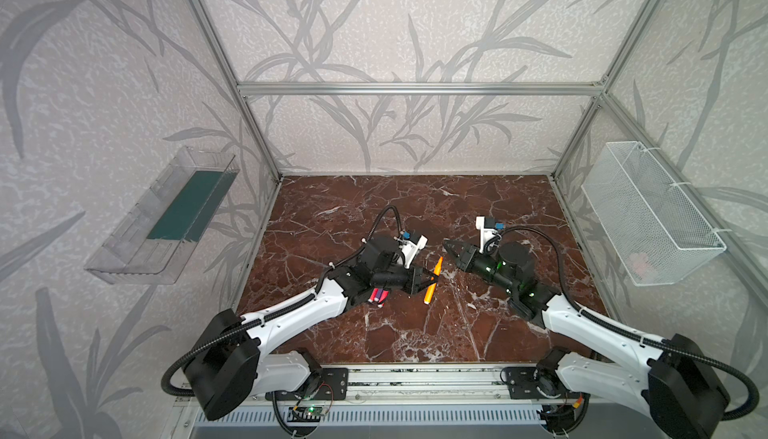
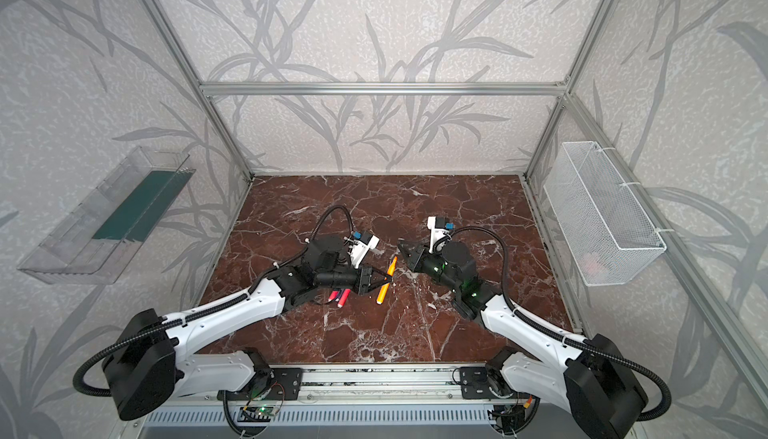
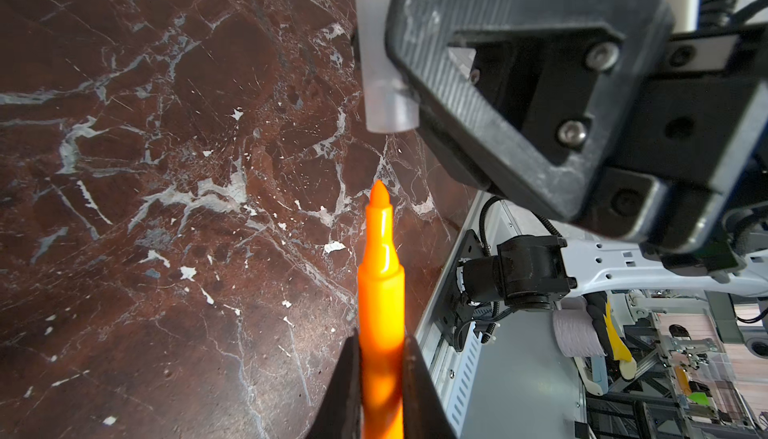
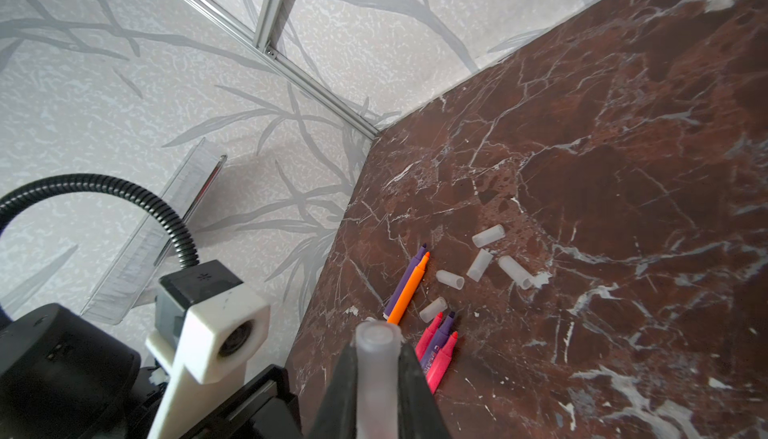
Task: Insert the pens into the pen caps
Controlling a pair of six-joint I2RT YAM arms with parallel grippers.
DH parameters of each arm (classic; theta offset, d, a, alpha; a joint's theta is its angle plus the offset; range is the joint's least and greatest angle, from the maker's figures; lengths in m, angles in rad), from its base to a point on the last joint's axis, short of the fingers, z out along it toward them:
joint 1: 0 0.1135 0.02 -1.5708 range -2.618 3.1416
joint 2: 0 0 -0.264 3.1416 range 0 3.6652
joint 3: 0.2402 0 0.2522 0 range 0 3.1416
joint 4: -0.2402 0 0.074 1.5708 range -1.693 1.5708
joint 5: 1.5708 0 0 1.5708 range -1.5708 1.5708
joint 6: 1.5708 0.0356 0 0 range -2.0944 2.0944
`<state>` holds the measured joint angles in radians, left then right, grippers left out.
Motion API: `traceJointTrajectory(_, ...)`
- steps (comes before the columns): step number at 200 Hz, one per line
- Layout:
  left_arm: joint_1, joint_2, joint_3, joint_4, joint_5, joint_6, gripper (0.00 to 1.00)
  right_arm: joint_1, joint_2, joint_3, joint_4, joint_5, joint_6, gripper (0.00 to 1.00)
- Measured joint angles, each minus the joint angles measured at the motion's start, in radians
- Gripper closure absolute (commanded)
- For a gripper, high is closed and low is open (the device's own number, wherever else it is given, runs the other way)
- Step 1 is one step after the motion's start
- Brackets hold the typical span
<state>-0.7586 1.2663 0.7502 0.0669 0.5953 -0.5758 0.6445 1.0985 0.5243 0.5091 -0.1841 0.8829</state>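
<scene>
Progress looks nil: left pincer [image 3: 380,345] grips an orange pen [image 3: 380,283], tip just short of the cap [image 3: 380,63] clamped in the right pincer [image 4: 376,358]; five pens [image 4: 408,287] and five caps [image 4: 450,280] lie unjoined on the worktop [image 4: 623,167].

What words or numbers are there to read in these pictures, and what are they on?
No word or number can be read anywhere.
Purple pen: pale print on its barrel, too blurred to read.
Black camera block: one small star-like mark, no letters.
</scene>
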Motion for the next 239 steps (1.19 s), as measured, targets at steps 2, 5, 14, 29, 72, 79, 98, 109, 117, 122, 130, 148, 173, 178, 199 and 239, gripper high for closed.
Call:
traceJointTrajectory(2, 0.000, 0.000, 0.000, 0.001, -0.002, 0.000, 1.00, 0.002, 0.000, 0.000, 0.003, 0.001, 0.000, 1.00)
traceJointTrajectory(5, 0.000, 0.000, -0.001, 0.002, -0.005, 0.000, 1.00, 0.005, 0.001, 0.000, 0.007, 0.002, 0.000, 1.00)
traceJointTrajectory(14, 0.000, -0.001, -0.005, 0.006, -0.018, 0.000, 1.00, 0.013, 0.003, 0.000, 0.016, 0.004, 0.001, 1.00)
traceJointTrajectory(29, 0.000, -0.002, -0.009, 0.010, -0.034, -0.001, 1.00, 0.021, 0.014, -0.001, 0.050, 0.010, 0.007, 1.00)
traceJointTrajectory(72, 0.000, -0.011, -0.011, 0.017, -0.053, -0.002, 1.00, 0.028, 0.046, -0.025, 0.140, 0.034, 0.030, 1.00)
traceJointTrajectory(79, 0.000, -0.013, -0.013, 0.019, -0.054, -0.002, 1.00, 0.029, 0.046, -0.027, 0.146, 0.040, 0.033, 1.00)
traceJointTrajectory(98, 0.000, -0.023, -0.018, 0.023, -0.064, -0.003, 1.00, 0.030, 0.046, -0.033, 0.162, 0.057, 0.042, 1.00)
traceJointTrajectory(109, 0.000, -0.028, -0.020, 0.023, -0.071, -0.003, 1.00, 0.032, 0.046, -0.039, 0.173, 0.067, 0.046, 1.00)
traceJointTrajectory(117, 0.000, -0.031, -0.020, 0.024, -0.075, -0.003, 1.00, 0.033, 0.046, -0.044, 0.177, 0.072, 0.049, 1.00)
traceJointTrajectory(122, 0.000, -0.033, -0.020, 0.024, -0.076, -0.003, 1.00, 0.034, 0.046, -0.047, 0.180, 0.074, 0.051, 1.00)
traceJointTrajectory(130, 0.000, -0.035, -0.020, 0.025, -0.079, -0.004, 1.00, 0.036, 0.046, -0.054, 0.183, 0.079, 0.053, 1.00)
traceJointTrajectory(148, 0.000, -0.035, -0.020, 0.034, -0.083, -0.008, 1.00, 0.043, 0.046, -0.069, 0.197, 0.087, 0.057, 1.00)
traceJointTrajectory(173, 0.000, -0.031, -0.020, 0.047, -0.086, -0.013, 1.00, 0.050, 0.048, -0.075, 0.208, 0.090, 0.063, 1.00)
traceJointTrajectory(178, 0.000, -0.029, -0.020, 0.049, -0.086, -0.016, 1.00, 0.050, 0.048, -0.075, 0.209, 0.090, 0.063, 1.00)
traceJointTrajectory(199, 0.000, -0.014, -0.020, 0.058, -0.085, -0.023, 1.00, 0.051, 0.055, -0.075, 0.222, 0.091, 0.063, 1.00)
traceJointTrajectory(239, 0.000, -0.012, -0.020, 0.061, -0.085, -0.028, 1.00, 0.051, 0.068, -0.066, 0.224, 0.098, 0.062, 1.00)
